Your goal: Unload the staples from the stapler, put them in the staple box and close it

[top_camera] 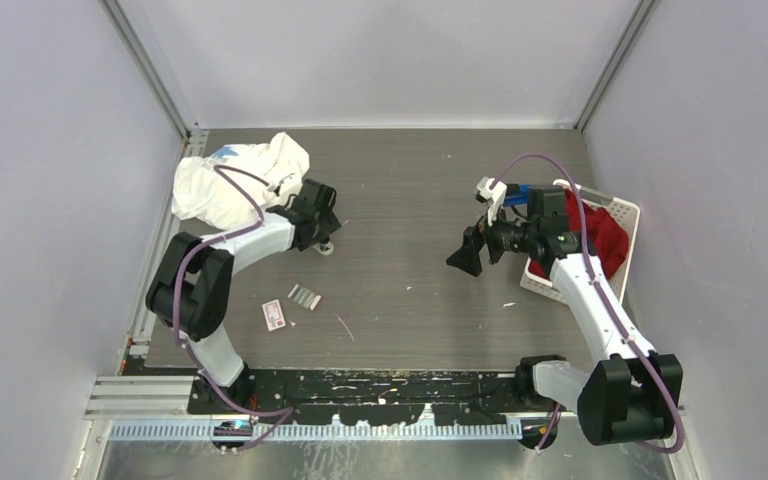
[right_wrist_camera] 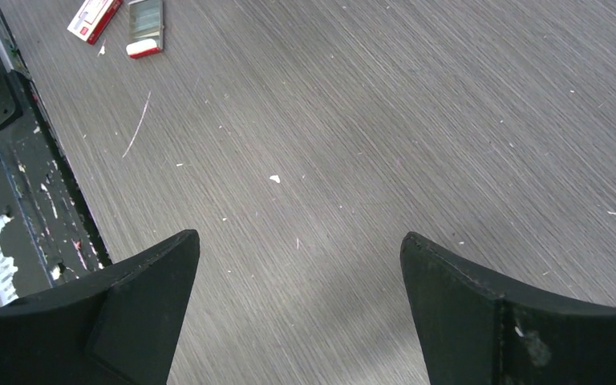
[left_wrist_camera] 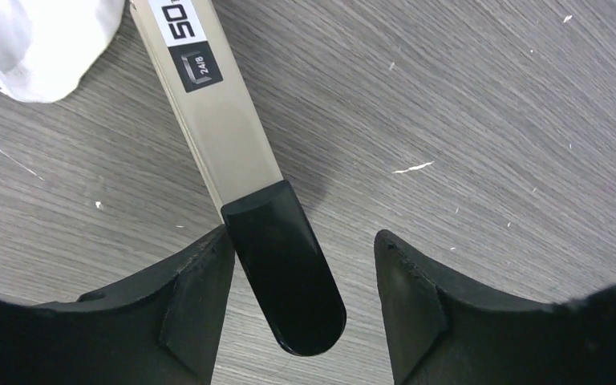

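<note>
The staples (right_wrist_camera: 145, 18) lie loose on the table (right_wrist_camera: 385, 120) as a small cluster of grey strips with a red-and-white end piece. They are well ahead of the right gripper's (right_wrist_camera: 301, 241) fingers (right_wrist_camera: 465, 313) and off to their left, touching neither finger. A small red-and-white box (right_wrist_camera: 95, 18) sits just beside them, on the side away from the fingers. From above, the strips are on the near side of the left gripper (left_wrist_camera: 301, 249), well apart from it.

The stapler (left_wrist_camera: 228, 136) – a pale metal bar with a black rounded end and a label reading "50" – lies flat on the table. Its black end reaches into the gap between the left fingers (left_wrist_camera: 184, 305). These are spread and grasp nothing. One finger is right against the black end's edge, though contact cannot be judged; the other stands clear of it.

The right fingers are also spread wide and hold nothing, with only bare table between them.

A white cloth (left_wrist_camera: 40, 40) lies beside the stapler's far part. Beyond the right arm sits a white basket (top_camera: 628, 214) with a red cloth (top_camera: 605, 240) in it.
</note>
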